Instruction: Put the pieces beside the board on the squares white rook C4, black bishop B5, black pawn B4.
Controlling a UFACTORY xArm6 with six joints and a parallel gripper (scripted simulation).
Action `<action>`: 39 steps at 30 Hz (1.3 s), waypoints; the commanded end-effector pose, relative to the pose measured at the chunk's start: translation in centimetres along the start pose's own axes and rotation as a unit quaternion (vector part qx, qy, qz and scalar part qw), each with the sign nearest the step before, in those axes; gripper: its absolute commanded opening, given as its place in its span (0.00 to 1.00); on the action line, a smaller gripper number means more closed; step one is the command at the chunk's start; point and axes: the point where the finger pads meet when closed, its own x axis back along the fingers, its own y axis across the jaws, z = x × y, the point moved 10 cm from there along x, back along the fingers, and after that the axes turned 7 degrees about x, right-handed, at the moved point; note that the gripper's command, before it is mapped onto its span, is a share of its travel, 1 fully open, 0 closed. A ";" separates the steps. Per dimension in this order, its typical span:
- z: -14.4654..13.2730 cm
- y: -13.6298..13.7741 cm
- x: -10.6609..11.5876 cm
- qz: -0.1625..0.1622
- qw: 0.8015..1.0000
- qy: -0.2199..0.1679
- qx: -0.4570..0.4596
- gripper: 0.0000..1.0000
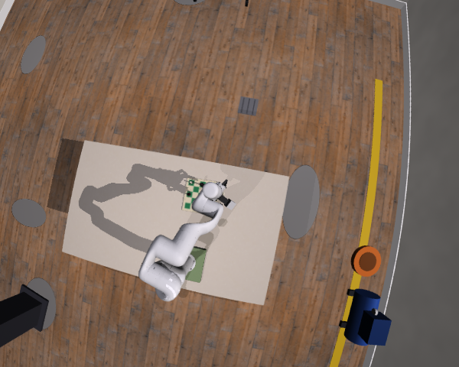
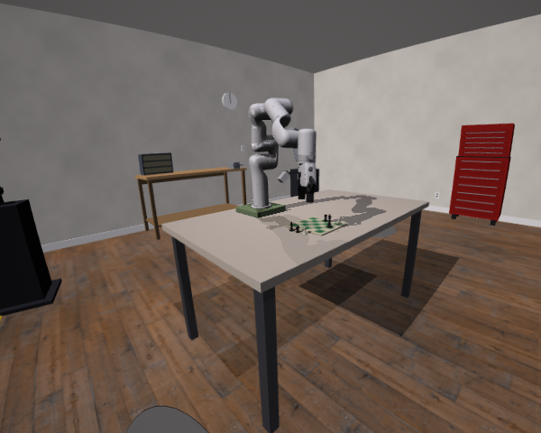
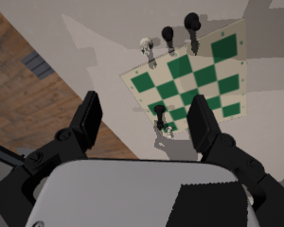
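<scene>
The green and white board (image 3: 227, 85) (image 2: 335, 226) (image 1: 187, 199) lies on the table. Beside its edge stand the white rook (image 3: 146, 45) (image 2: 303, 231), the black pawn (image 3: 168, 33) (image 2: 298, 228) and the black bishop (image 3: 191, 21) (image 2: 291, 226) in a row, all upright. On the board a black piece (image 3: 159, 112) and a small white piece (image 3: 169, 129) stand near the edge closest to my fingers. My gripper (image 3: 145, 104) (image 2: 307, 193) is open and empty. It hangs well above the table, off the board's edge. In the overhead view the arm hides the three side pieces.
The arm's green base plate (image 2: 261, 210) (image 1: 198, 266) sits on the table (image 2: 242, 252) behind the board. The table's edge and the wood floor (image 3: 19, 71) show at the left of the wrist view.
</scene>
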 end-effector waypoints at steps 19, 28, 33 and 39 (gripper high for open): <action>1.2 -0.6 -0.1 -0.005 1.000 -0.024 -0.009 1.00; 1.2 -0.6 -0.7 -0.009 0.993 -0.023 -0.117 1.00; 1.2 -0.6 -1.8 -0.014 0.962 -0.021 -0.272 1.00; 1.3 -0.6 -3.2 -0.022 0.906 -0.022 -0.422 1.00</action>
